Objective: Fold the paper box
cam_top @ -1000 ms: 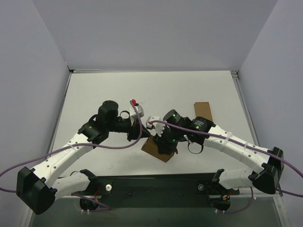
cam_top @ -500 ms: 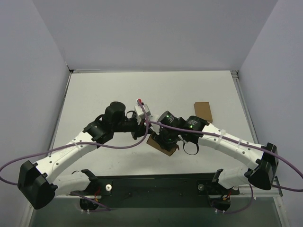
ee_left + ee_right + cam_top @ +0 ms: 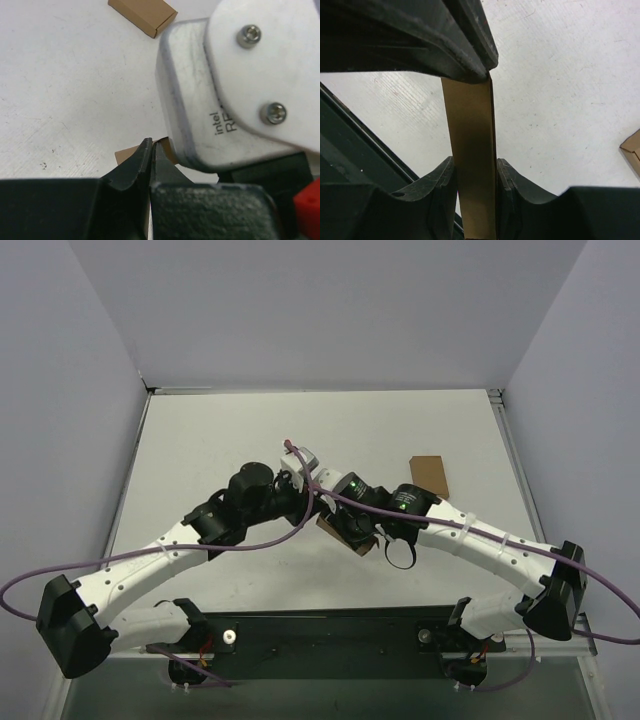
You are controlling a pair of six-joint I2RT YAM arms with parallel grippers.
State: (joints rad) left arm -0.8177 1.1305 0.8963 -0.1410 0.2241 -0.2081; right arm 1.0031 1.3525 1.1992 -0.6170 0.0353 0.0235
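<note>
Left fingers [image 3: 131, 167] pinch shut on the paper box [image 3: 472, 125] at its upper edge; my right fingers [image 3: 439, 197] clamp its panel, over the worktop [image 3: 560, 90]. Opposed pulls may tear it or make it slip.

Seemingly central paper box [image 3: 470, 150]; cardboard rectangle [image 3: 427, 476] rightward.

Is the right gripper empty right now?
No, the right gripper has its two fingers pressed against either side of the thin brown paper box.
</note>
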